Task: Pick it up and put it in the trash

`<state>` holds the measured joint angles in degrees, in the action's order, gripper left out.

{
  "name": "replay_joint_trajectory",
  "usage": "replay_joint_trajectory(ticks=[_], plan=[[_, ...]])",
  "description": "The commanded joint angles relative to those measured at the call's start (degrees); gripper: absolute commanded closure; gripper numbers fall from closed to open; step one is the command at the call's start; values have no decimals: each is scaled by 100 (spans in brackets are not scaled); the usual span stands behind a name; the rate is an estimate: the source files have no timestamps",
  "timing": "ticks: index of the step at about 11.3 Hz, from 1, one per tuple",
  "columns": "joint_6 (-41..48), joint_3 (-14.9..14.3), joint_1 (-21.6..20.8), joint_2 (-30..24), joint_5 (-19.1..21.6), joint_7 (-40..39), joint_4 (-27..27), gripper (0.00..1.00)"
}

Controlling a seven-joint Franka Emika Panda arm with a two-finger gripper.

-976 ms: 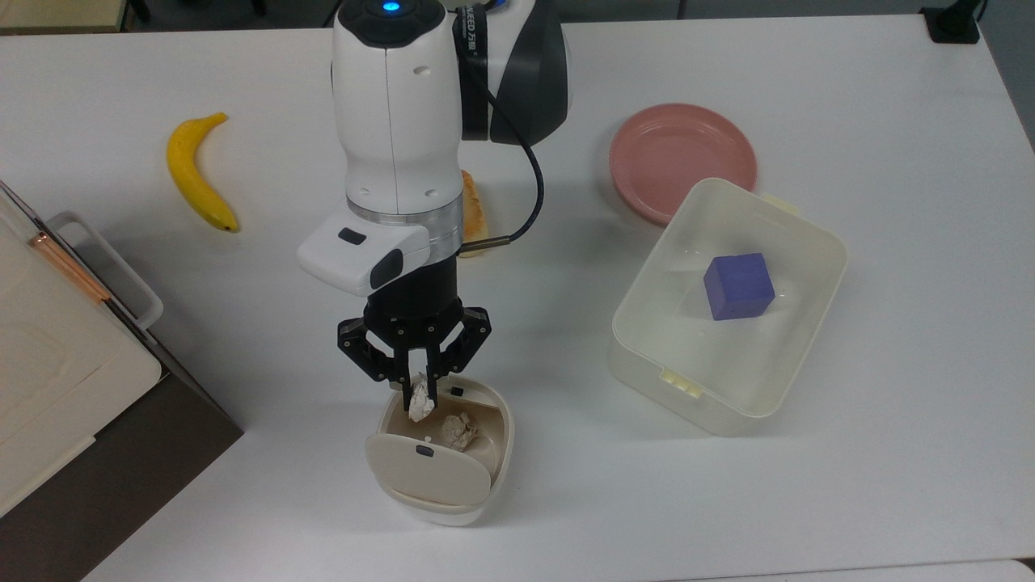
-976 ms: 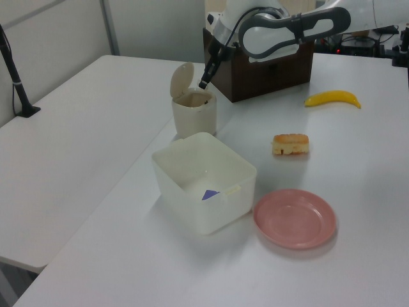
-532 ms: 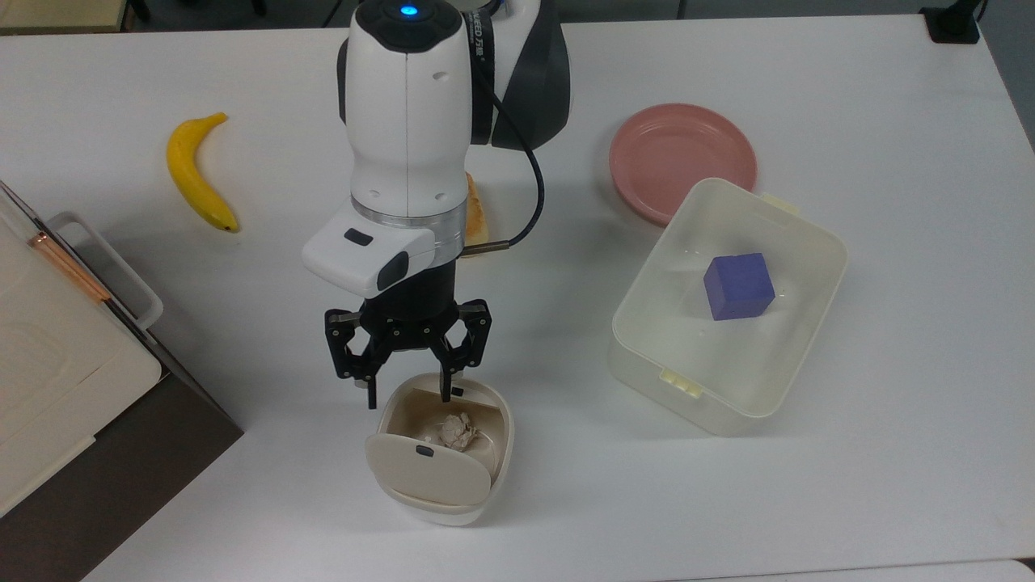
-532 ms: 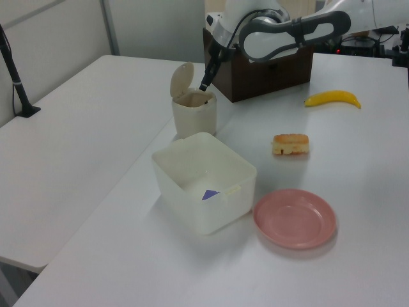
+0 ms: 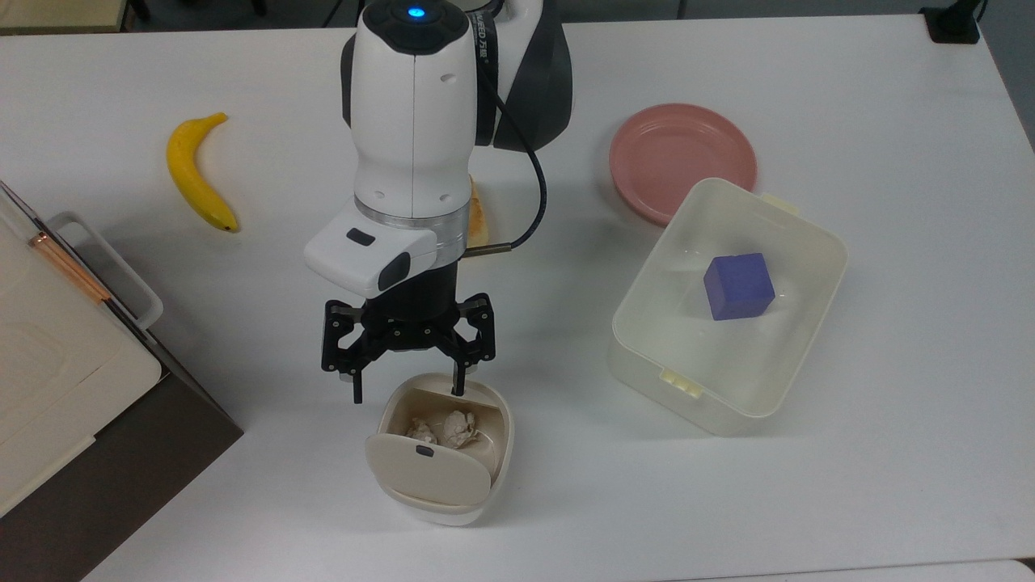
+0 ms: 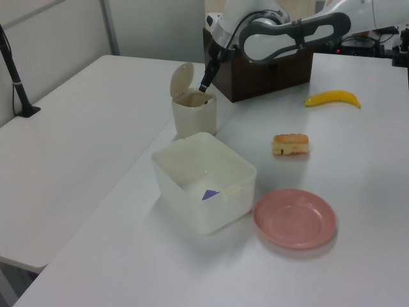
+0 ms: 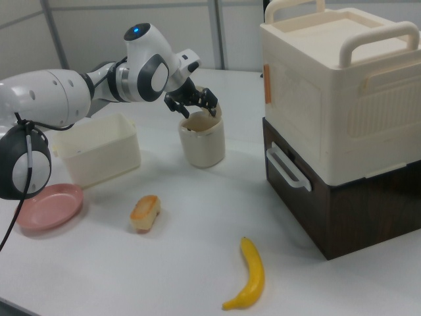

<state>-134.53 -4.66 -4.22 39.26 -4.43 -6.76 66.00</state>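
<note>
White tabletop (image 5: 808, 501) carries the bin (image 5: 497, 469); our gripper (image 5: 408, 394) hangs at its twelve o'clock rim, jaws apart, empty. With the wad (image 5: 420, 429) lying inside, we judge one fingertip could clip the rim and tip it.

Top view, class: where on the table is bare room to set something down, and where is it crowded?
Free: the wide stretch right of the tub and plate; also between banana and arm. Crowded: around the bin, where the open gripper hangs beside the stacked boxes.

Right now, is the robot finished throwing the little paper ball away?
Nearly. The tiny off-white crumpled paper wad already lies inside the small cream-white rounded bin, beside a slightly bigger paper wad. The gripper is open and empty, just above the bin's rim. Nothing is in hand; the bin's flap lid is open.
</note>
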Motion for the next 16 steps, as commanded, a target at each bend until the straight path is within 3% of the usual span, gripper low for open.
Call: replay_joint_trajectory(ticks=[1,5,7,10,14,16], plan=[[-56,-44,-61,-84,-102,201,70,0],[84,-26,-70,-576,-49,377,229,0],[636,-9,-70,-935,-40,377,291,0],[1033,70,-105,-1796,-31,386,1272,0],[2955,211,-18,-2623,117,421,1626,0],[3396,333,192,-3045,285,421,1889,0]])
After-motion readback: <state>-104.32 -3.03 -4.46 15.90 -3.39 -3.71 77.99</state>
